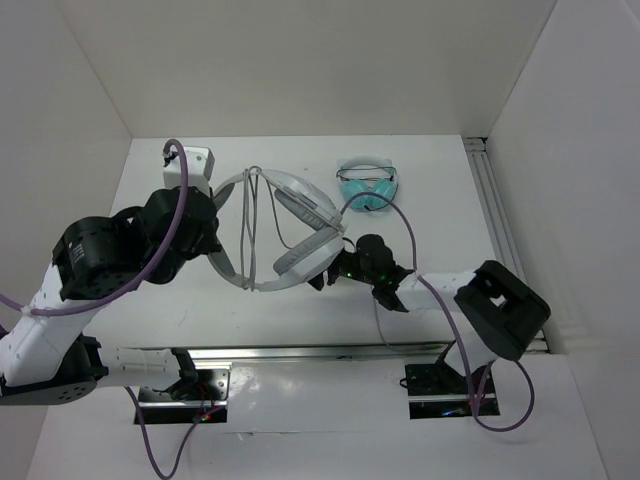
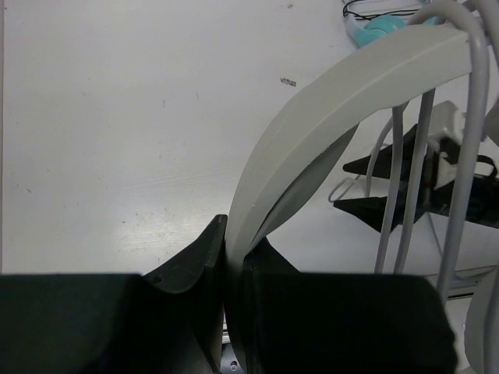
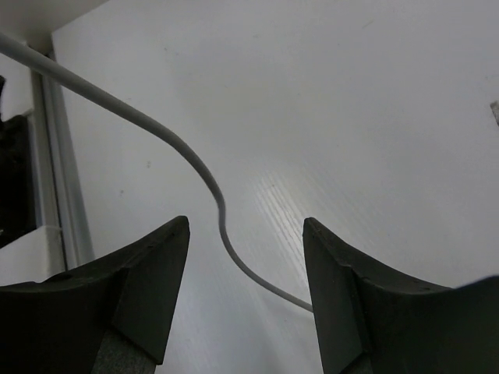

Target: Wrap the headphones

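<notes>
The white headphones (image 1: 296, 205) are held off the table in the middle of the top view. Their wide headband (image 2: 335, 101) runs up from my left gripper (image 2: 234, 243), which is shut on it. Several strands of the thin pale cable (image 2: 422, 156) lie across the headband loop (image 1: 250, 215). My right gripper (image 1: 335, 262) is open just right of the lower ear cup (image 1: 297, 260). In the right wrist view a loose stretch of cable (image 3: 219, 210) passes between its open fingers (image 3: 160, 265) without being pinched. My right gripper (image 3: 245, 226) holds nothing.
The smaller teal headphones (image 1: 367, 186) lie on the table behind the right gripper and show in the left wrist view (image 2: 374, 23). A metal rail (image 1: 500, 230) runs along the right wall and another (image 1: 300, 352) along the near edge. White walls enclose the table.
</notes>
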You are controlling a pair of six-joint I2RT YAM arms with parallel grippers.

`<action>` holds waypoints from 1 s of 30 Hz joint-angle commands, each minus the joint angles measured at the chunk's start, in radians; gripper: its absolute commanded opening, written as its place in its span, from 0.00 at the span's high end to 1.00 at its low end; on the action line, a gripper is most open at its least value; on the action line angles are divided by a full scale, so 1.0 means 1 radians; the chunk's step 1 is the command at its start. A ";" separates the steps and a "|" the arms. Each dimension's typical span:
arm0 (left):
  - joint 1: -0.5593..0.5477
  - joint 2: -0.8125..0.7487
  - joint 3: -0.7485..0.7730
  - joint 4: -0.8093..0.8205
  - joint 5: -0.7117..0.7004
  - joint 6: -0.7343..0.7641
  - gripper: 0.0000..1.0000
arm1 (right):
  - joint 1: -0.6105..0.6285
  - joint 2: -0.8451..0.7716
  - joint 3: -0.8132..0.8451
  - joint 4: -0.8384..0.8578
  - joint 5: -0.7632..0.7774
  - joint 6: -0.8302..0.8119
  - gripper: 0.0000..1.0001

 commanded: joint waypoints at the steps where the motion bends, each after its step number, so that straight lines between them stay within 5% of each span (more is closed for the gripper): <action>1: 0.005 -0.026 0.012 0.119 0.011 -0.043 1.00 | 0.028 0.096 0.044 0.088 0.105 -0.027 0.33; 12: 0.005 -0.045 -0.008 0.132 0.025 -0.025 1.00 | 0.046 0.352 0.194 0.118 0.110 -0.015 0.39; 17: 0.014 -0.045 0.003 0.119 -0.012 -0.038 1.00 | 0.037 0.362 0.171 0.141 0.120 -0.006 0.74; 18: 0.023 -0.054 0.003 0.119 -0.021 -0.049 1.00 | 0.037 0.362 0.153 0.153 0.110 0.013 0.96; 24: 0.081 -0.092 -0.023 0.162 -0.082 -0.121 1.00 | 0.046 0.293 0.018 0.239 0.120 0.047 1.00; 30: 0.196 -0.095 -0.089 0.274 -0.165 -0.171 1.00 | 0.227 0.121 -0.039 0.120 0.333 0.019 1.00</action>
